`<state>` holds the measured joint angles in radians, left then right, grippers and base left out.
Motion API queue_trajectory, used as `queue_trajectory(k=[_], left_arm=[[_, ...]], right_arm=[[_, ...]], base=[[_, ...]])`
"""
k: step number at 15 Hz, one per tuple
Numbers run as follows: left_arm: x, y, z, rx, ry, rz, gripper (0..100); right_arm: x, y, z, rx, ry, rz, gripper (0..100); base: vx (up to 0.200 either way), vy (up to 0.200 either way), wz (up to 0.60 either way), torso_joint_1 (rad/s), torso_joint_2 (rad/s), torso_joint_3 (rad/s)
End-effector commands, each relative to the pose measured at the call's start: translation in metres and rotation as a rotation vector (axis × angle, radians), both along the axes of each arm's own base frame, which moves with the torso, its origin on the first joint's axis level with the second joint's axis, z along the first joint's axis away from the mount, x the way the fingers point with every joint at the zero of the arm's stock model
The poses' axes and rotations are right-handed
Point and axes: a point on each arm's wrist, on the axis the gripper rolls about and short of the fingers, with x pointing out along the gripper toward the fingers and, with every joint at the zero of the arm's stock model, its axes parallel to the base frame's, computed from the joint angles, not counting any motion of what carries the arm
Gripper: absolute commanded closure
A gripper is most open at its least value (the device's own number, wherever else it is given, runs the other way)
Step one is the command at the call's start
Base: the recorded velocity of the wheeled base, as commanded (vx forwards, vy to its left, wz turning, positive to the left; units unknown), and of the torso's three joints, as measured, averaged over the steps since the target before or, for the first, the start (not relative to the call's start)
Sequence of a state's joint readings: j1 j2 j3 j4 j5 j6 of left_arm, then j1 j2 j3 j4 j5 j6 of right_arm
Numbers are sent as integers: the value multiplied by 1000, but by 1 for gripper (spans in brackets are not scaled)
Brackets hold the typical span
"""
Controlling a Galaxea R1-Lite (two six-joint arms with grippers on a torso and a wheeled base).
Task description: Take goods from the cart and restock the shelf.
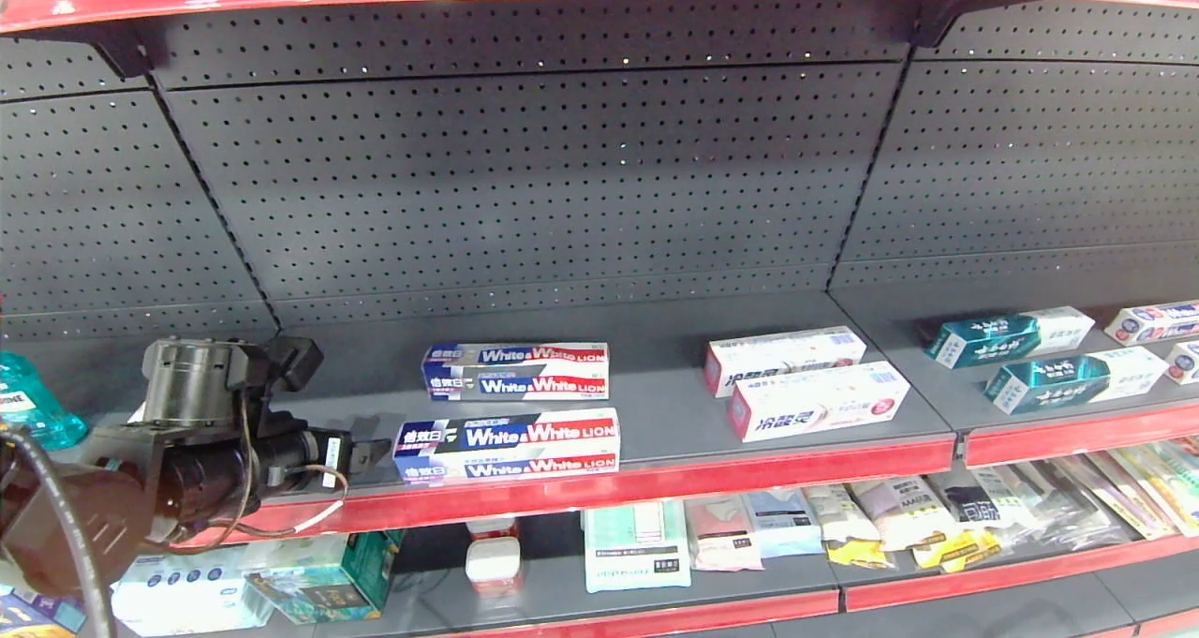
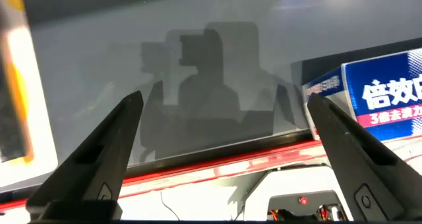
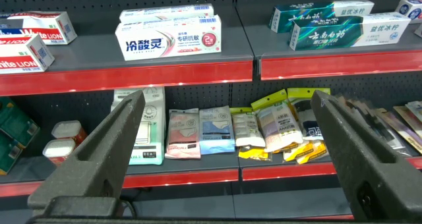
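A black perforated back panel [image 1: 525, 188] rises behind the dark grey metal shelf board [image 1: 656, 390] with its red front lip. Under the board runs a lower shelf [image 1: 562, 591] of the same grey and red.

The left tool [image 1: 370, 452] [image 2: 224, 99], black with long tapered fingers, sits at the board's lip near its left end. The fingers are spread wide and hold nothing. One fingertip is just beside the end of the front box; whether they touch cannot be told. The right tool [image 3: 229, 95] is out in front of the board, also spread wide and holding nothing.

Two long blue, white and red toothpaste cartons lie flat on the board's left half. The front box [image 1: 506, 443] lies along the lip and the rear box [image 1: 515, 370] is behind it, apart. Two white and pink boxes [image 1: 820, 401] lie one behind the other near the board's right end. Past that end lie two teal and white boxes [image 1: 1073, 378]. A clear teal mouthwash bottle [image 1: 33, 399] stands off the board's far left end.

Below the board, flat pastel packets [image 1: 637, 544] lean in a row. Two small white-lidded jars [image 1: 494, 563] stand one behind the other beside them.
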<state>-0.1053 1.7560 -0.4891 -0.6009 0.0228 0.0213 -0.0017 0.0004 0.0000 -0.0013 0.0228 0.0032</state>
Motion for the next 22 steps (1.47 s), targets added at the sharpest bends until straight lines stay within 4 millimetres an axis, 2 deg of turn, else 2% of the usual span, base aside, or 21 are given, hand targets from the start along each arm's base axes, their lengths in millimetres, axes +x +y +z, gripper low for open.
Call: queue_trajectory(k=[1,2,4,5,7,10,11,12,13,16,19,22], left_arm=[[-6,7,13,-4,-46,23,0],[-10,10,17,-3,-60,32,0],[-42,21,40,8,-122,52,0],[-66,28,49,24,-130,65,0],[-126,31,63,19,-160,71,0],[-199,32,59,14,-279,110,0],[-213,30,55,14,-314,104,0],[-239,27,45,2,-388,80,0],[-252,25,36,-2,-443,74,0],[-273,24,-1,-3,-554,85,0],[-274,24,-11,-42,-570,127,0],[-274,24,-10,-43,-572,148,0]], right_arm=[[0,0,0,0,-1,0,0],[0,0,0,0,-1,0,0],[0,0,0,0,-1,0,0],[0,0,0,0,-1,0,0],[0,0,0,0,-1,0,0],[0,0,0,0,-1,0,0],[0,0,0,0,-1,0,0],[0,0,0,0,-1,0,0],[0,0,0,0,-1,0,0],[0,0,0,0,-1,0,0],[0,0,0,0,-1,0,0],[0,0,0,0,-1,0,0]], base=[[0,0,0,0,0,0],[0,0,0,0,0,0],[0,0,0,0,0,0],[0,0,0,0,0,0],[0,0,0,0,0,0],[0,0,0,0,0,0],[0,0,0,0,0,0],[0,0,0,0,0,0],[0,0,0,0,0,0],[0,0,0,0,0,0],[0,0,0,0,0,0],[0,0,0,0,0,0]])
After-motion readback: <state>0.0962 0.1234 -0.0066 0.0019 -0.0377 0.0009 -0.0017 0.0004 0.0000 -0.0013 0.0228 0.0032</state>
